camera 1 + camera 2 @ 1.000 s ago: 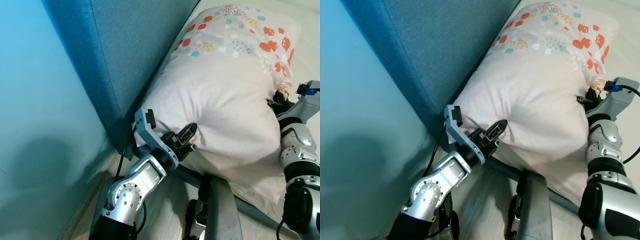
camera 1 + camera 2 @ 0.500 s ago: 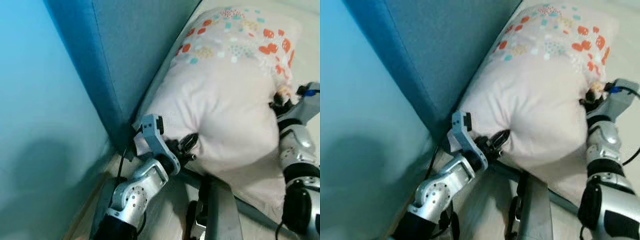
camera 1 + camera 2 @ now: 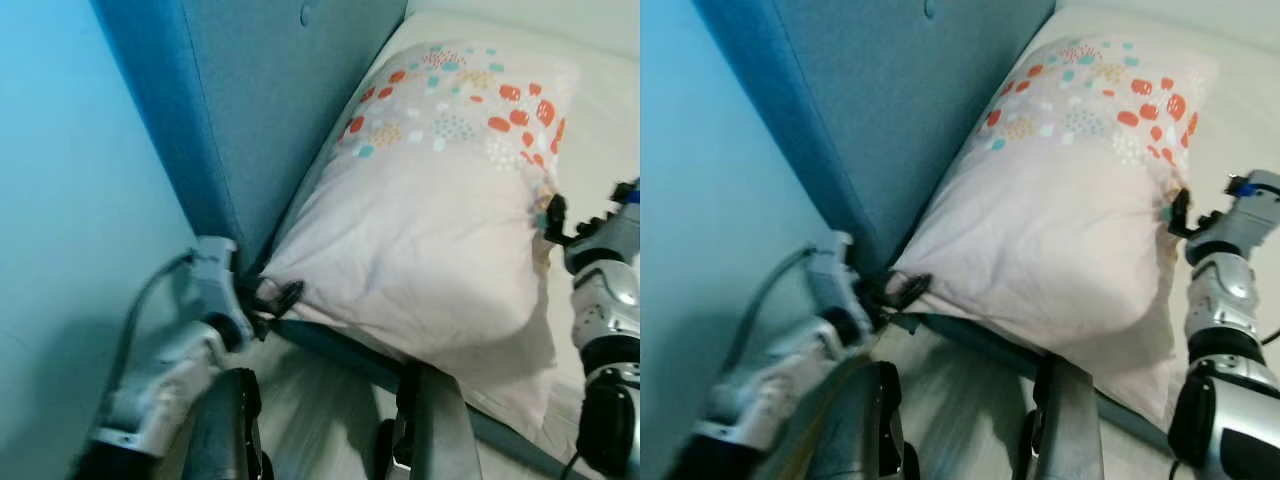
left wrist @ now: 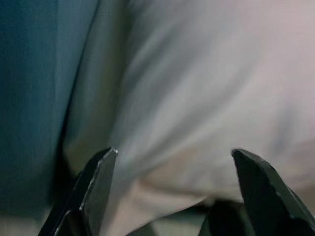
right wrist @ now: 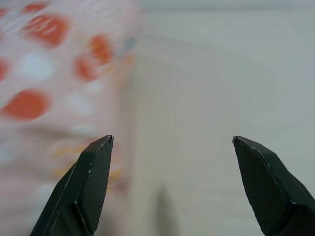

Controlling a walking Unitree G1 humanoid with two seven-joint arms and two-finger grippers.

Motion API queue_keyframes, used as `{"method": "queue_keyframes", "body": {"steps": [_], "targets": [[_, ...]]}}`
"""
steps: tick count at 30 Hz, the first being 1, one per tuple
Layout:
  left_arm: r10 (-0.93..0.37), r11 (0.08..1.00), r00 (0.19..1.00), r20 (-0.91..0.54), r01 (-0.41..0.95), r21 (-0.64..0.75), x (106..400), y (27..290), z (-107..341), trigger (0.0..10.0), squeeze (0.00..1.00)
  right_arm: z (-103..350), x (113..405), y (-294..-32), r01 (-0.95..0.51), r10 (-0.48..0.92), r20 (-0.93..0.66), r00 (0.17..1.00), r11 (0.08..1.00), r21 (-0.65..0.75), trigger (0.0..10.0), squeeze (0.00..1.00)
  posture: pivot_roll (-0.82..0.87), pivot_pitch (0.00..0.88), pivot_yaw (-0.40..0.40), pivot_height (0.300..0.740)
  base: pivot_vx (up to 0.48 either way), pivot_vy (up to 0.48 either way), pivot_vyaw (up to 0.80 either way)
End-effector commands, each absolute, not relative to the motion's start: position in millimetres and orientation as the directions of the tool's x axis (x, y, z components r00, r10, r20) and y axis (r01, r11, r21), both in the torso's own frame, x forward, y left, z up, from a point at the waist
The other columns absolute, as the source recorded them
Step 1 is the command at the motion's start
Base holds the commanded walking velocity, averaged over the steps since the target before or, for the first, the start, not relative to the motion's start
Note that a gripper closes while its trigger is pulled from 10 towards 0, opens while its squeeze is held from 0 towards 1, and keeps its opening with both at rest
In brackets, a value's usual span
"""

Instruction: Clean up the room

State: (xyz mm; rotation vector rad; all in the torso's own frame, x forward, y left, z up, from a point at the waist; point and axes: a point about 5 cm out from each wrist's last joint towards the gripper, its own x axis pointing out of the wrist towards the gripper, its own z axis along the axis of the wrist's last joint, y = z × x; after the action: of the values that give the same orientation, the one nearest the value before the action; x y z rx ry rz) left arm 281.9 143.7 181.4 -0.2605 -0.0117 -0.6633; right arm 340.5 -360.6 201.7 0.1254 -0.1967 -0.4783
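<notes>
Both grippers have let go and drawn back from the pillow [image 3: 440, 220], which lies on the bed [image 3: 600, 130] against the blue headboard [image 3: 270, 90], the left gripper [image 3: 283, 297] spread open at its near corner, the right gripper [image 3: 553, 217] open beside its right edge.

My silver left arm [image 3: 165, 375] reaches forward and low, blurred, its two-fingered black left gripper [image 3: 283, 298] spread wide, nothing between the jaws; one black fingertip [image 4: 101, 169] stands well apart from its partner. My silver right arm [image 3: 605, 330] is raised, wrist bent inward, and its black right gripper [image 3: 1181, 212] is likewise spread, the gap between the jaws unfilled.
</notes>
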Motion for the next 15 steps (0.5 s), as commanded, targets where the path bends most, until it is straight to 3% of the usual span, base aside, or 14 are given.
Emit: {"method": "queue_keyframes", "body": {"steps": [1, 3, 4, 6, 7, 9, 12, 13, 14, 15], "targets": [[-0.671, 0.698, 0.734, 0.107, 0.673, -0.244, 274, 136, 183, 10.0, 1.00, 194, 336, -365, 0.466, -0.490, 0.130, 0.862, 0.867, 0.178, 10.0, 1.00, 0.19, 0.173, -0.011, 0.535, 0.000, 0.000, 0.00], [-0.772, 0.587, 0.620, 0.141, 0.780, -0.219, 257, 140, 195, 10.0, 1.00, 189, 334, -368, 0.479, -0.500, 0.099, 0.860, 0.859, 0.179, 10.0, 1.00, 0.18, 0.138, -0.020, 0.535, 0.000, 0.000, 0.00], [-0.772, 0.587, 0.620, 0.141, 0.780, -0.219, 257, 140, 195, 10.0, 1.00, 189, 334, -368, 0.479, -0.500, 0.099, 0.860, 0.859, 0.179, 10.0, 1.00, 0.18, 0.138, -0.020, 0.535, 0.000, 0.000, 0.00], [-0.885, 0.427, 0.451, 0.118, 0.885, -0.184, 233, 145, 195, 10.0, 1.00, 186, 331, -372, 0.483, -0.502, 0.077, 0.862, 0.857, 0.179, 10.0, 1.00, 0.18, 0.111, -0.022, 0.535, 0.000, 0.000, 0.00], [-0.885, 0.427, 0.451, 0.118, 0.885, -0.184, 233, 145, 195, 10.0, 1.00, 186, 331, -372, 0.483, -0.502, 0.077, 0.862, 0.857, 0.179, 10.0, 1.00, 0.18, 0.111, -0.022, 0.535, 0.000, 0.000, 0.00], [-0.924, 0.338, 0.360, 0.127, 0.927, -0.165, 224, 147, 199, 10.0, 1.00, 185, 330, -373, 0.480, -0.499, 0.073, 0.864, 0.858, 0.185, 10.0, 1.00, 0.18, 0.095, -0.023, 0.535, 0.000, 0.000, 0.00], [-0.923, 0.325, 0.346, 0.168, 0.935, -0.141, 229, 145, 206, 10.0, 0.97, 186, 331, -372, 0.475, -0.495, 0.069, 0.866, 0.859, 0.191, 10.0, 1.00, 0.18, 0.086, -0.026, 0.535, 0.000, 0.000, 0.00], [-0.914, 0.308, 0.331, 0.236, 0.943, -0.130, 233, 141, 218, 10.0, 0.00, 186, 333, -369, 0.460, -0.481, 0.073, 0.874, 0.865, 0.202, 10.0, 0.42, 0.17, 0.067, -0.031, 0.535, 0.000, 0.000, 0.00], [-0.914, 0.308, 0.331, 0.236, 0.943, -0.130, 233, 141, 218, 10.0, 0.00, 186, 333, -369, 0.460, -0.481, 0.073, 0.874, 0.865, 0.202, 10.0, 0.42, 0.17, 0.067, -0.031, 0.535, 0.000, 0.000, 0.00], [-0.881, 0.261, 0.283, 0.379, 0.959, -0.109, 238, 137, 242, 10.0, 0.00, 187, 337, -362, 0.431, -0.455, 0.083, 0.886, 0.877, 0.214, 10.0, 0.00, 0.16, 0.062, -0.034, 0.535, 0.000, 0.000, 0.00]]}}
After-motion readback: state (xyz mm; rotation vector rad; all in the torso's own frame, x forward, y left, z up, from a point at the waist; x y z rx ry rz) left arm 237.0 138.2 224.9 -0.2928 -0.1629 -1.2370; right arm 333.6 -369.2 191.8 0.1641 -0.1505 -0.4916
